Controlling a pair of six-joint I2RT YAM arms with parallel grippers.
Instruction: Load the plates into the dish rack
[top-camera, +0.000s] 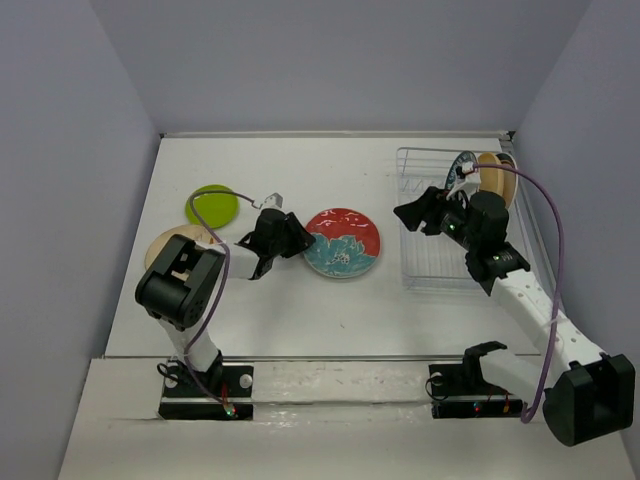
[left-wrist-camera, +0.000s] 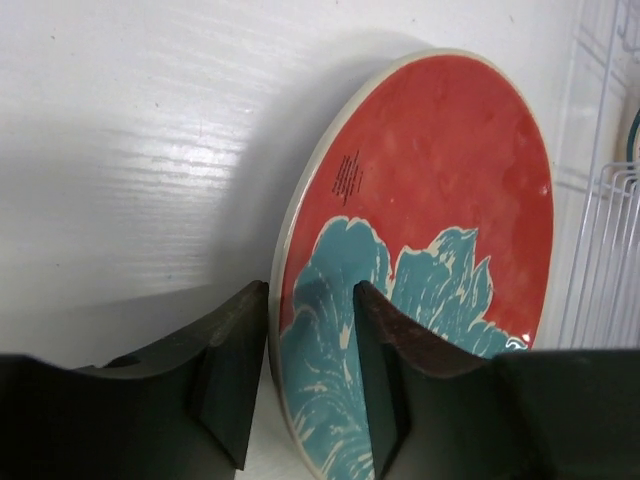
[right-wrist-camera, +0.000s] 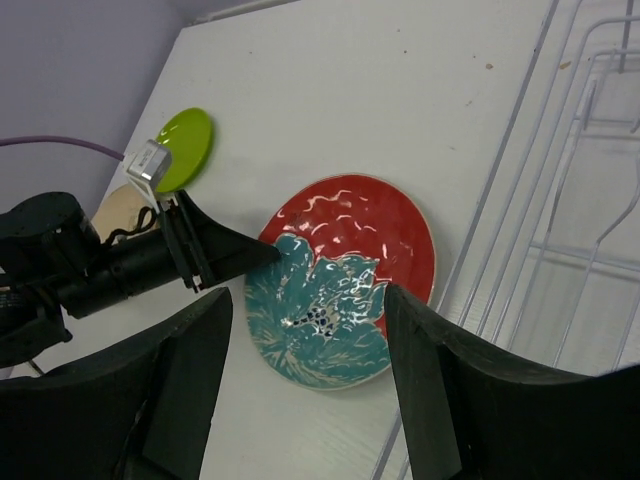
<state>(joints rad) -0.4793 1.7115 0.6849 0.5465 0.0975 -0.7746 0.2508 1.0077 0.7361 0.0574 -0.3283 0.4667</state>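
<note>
The red plate with teal flowers (top-camera: 342, 243) lies on the table, left of the dish rack (top-camera: 440, 262). My left gripper (top-camera: 298, 238) is open, its fingers straddling the plate's left rim (left-wrist-camera: 420, 180), one finger (left-wrist-camera: 385, 370) over the teal face and the other (left-wrist-camera: 235, 370) outside the rim. My right gripper (top-camera: 420, 212) is open and empty above the rack's left edge, and looks down on the red plate (right-wrist-camera: 345, 275). A teal-rimmed white plate (top-camera: 462, 168) and a tan plate (top-camera: 492, 175) stand in the rack's back. A lime green plate (top-camera: 212, 205) and a tan plate (top-camera: 168, 243) lie at the left.
Grey walls close in the table on three sides. The rack's wires show in the left wrist view (left-wrist-camera: 578, 180) and the right wrist view (right-wrist-camera: 590, 258). The left arm partly covers the tan plate at the left.
</note>
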